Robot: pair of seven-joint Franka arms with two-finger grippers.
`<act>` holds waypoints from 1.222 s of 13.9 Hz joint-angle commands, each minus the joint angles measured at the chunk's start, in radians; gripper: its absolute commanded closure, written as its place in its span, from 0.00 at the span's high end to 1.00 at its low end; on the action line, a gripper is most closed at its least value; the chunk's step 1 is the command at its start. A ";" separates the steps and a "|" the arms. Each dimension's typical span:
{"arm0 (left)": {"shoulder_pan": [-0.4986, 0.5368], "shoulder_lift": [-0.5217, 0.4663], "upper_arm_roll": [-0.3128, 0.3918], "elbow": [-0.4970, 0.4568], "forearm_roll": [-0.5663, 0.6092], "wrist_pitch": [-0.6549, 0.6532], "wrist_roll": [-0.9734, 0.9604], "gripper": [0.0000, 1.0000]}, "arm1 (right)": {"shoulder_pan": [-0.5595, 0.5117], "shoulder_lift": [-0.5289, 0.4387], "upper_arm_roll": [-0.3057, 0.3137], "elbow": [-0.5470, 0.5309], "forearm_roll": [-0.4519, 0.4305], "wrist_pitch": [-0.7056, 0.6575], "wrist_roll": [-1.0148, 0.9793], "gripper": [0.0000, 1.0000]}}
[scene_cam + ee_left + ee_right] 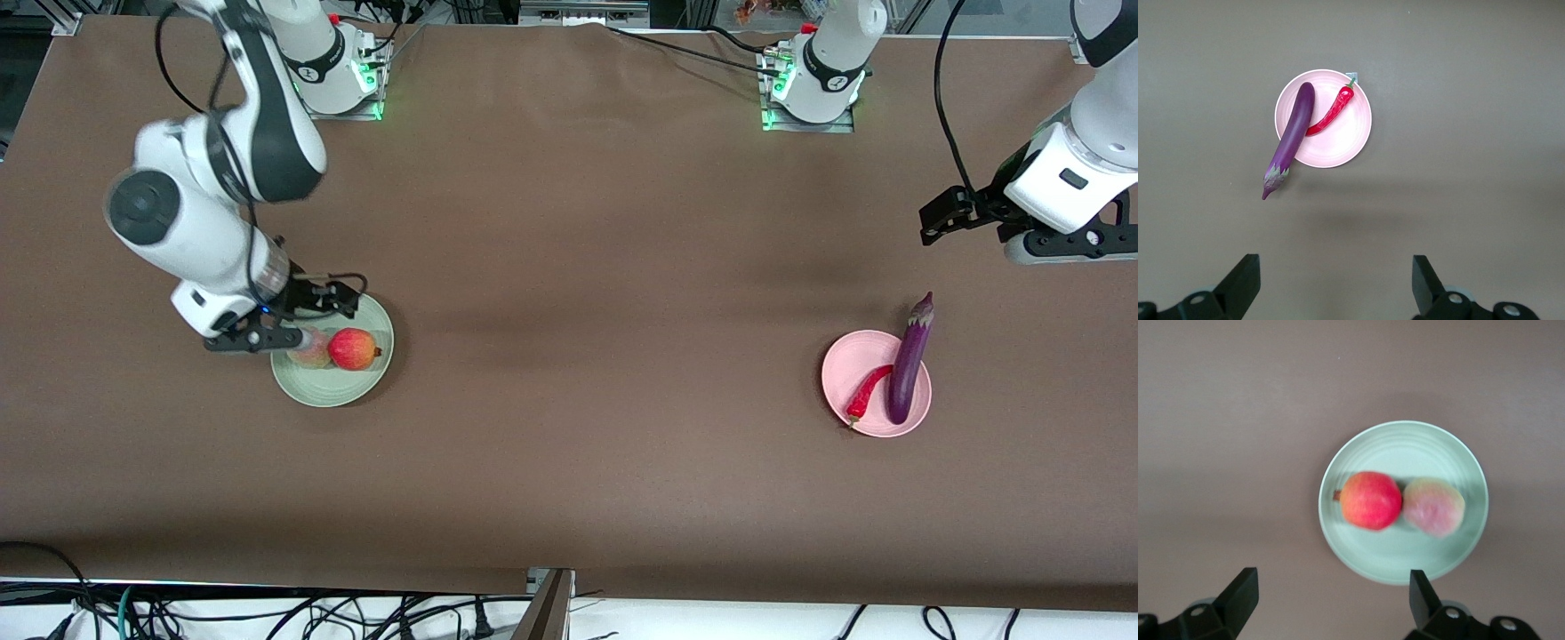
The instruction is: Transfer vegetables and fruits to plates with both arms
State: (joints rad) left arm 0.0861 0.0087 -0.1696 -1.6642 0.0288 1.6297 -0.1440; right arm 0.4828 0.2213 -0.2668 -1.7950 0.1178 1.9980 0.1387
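Observation:
On the pale green plate [329,389] [1405,447], toward the right arm's end of the table, a round red fruit [353,348] [1371,500] and a paler peach [311,354] [1434,507] sit side by side. My right gripper [267,340] [1332,577] hangs open and empty above that plate's rim beside the peach. The pink plate [849,360] [1351,143], toward the left arm's end, carries a red chili [869,391] [1331,113] and a purple eggplant [909,363] [1291,137] whose stem end overhangs the rim. My left gripper [1058,253] [1336,263] is open and empty, high over bare table.
A brown cloth [605,267] covers the whole table. The two arm bases [342,76] [813,89] stand at the edge farthest from the front camera. Loose cables [267,613] lie below the table's near edge.

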 commanded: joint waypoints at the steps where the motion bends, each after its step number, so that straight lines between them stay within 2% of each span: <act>1: -0.005 0.005 -0.001 0.011 0.022 0.001 0.017 1.00 | -0.006 -0.144 -0.029 -0.030 -0.027 -0.106 0.012 1.00; 5: -0.005 0.005 -0.001 0.011 0.022 -0.001 0.017 1.00 | -0.006 -0.290 -0.022 -0.011 -0.133 -0.258 -0.022 1.00; 8: -0.005 0.005 -0.001 0.011 0.022 -0.001 0.017 1.00 | -0.024 -0.272 -0.015 0.121 -0.139 -0.376 -0.086 1.00; 9: -0.005 0.005 -0.001 0.011 0.022 -0.001 0.017 1.00 | -0.073 -0.243 0.026 0.164 -0.136 -0.398 -0.091 1.00; 11: -0.005 0.005 -0.001 0.011 0.020 -0.001 0.017 1.00 | -0.249 -0.212 0.182 0.218 -0.132 -0.456 -0.102 1.00; 12: -0.005 0.005 -0.001 0.012 0.022 -0.001 0.017 1.00 | -0.301 -0.212 0.239 0.217 -0.130 -0.458 -0.100 1.00; 17: -0.003 0.005 -0.001 0.011 0.022 -0.001 0.017 1.00 | -0.306 -0.212 0.255 0.220 -0.129 -0.449 -0.082 1.00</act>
